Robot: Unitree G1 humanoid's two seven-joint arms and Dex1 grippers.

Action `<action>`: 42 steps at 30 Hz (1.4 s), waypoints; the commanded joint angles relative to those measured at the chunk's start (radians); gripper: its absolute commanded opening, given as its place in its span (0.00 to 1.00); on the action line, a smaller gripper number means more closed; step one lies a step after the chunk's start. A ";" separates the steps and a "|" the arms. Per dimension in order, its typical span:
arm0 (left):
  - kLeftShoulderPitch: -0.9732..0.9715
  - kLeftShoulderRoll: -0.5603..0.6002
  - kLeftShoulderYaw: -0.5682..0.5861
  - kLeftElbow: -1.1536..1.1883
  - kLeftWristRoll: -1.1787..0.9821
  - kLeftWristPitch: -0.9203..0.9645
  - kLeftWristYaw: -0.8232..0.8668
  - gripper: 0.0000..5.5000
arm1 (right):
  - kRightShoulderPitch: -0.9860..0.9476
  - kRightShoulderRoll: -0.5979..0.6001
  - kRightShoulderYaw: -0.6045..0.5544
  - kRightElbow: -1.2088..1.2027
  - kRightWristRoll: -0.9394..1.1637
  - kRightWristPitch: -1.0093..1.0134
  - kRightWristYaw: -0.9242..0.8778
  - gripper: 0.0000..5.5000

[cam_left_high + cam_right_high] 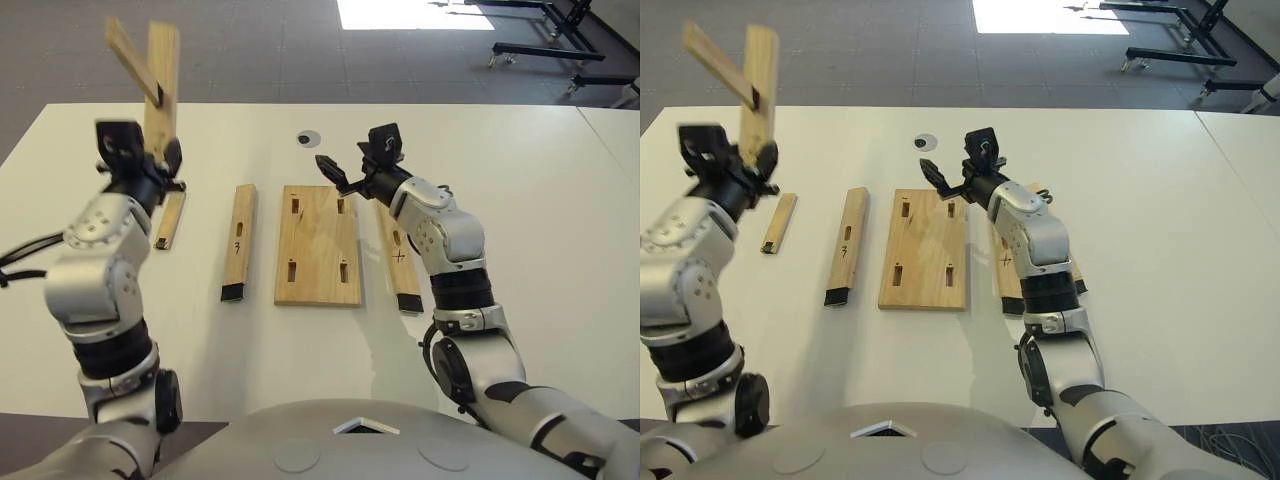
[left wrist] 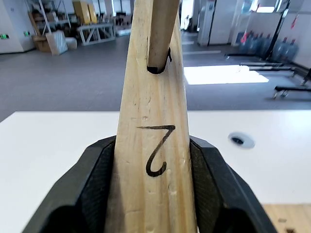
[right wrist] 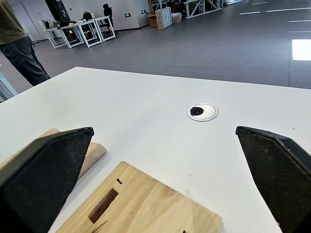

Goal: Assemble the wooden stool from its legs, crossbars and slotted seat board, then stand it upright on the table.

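Observation:
My left gripper (image 1: 150,165) is shut on a wooden leg (image 1: 162,80) marked 2, held upright above the table's far left. A crossbar (image 1: 132,60) sticks out of that leg's slot (image 2: 156,68), slanting up and away. The slotted seat board (image 1: 318,245) lies flat mid-table. My right gripper (image 1: 357,160) hovers open over the board's far right corner (image 3: 141,204), nothing between its fingers (image 3: 43,170). A leg marked 3 (image 1: 239,242) lies left of the board. A short crossbar (image 1: 171,220) lies under the left gripper. More legs (image 1: 405,275) lie right of the board, partly under my right forearm.
A round cable grommet (image 1: 308,138) sits in the white table (image 1: 520,200) just beyond the board. The table's right end and near side are bare. Black metal frames (image 1: 540,50) stand on the floor beyond the far edge.

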 commanded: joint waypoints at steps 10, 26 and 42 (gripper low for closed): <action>-0.079 -0.099 0.184 0.054 -0.633 0.020 -0.227 0.37 | -0.466 -0.196 -0.422 0.357 0.576 0.452 0.356 0.98; 0.037 -0.128 0.032 0.174 -1.069 0.042 -0.219 0.37 | -0.472 -0.103 -0.363 0.402 0.670 0.476 0.623 0.98; 0.099 -0.050 -0.085 0.170 -1.191 0.001 -0.162 0.37 | -0.451 -0.047 -0.365 0.305 0.758 0.544 0.564 0.98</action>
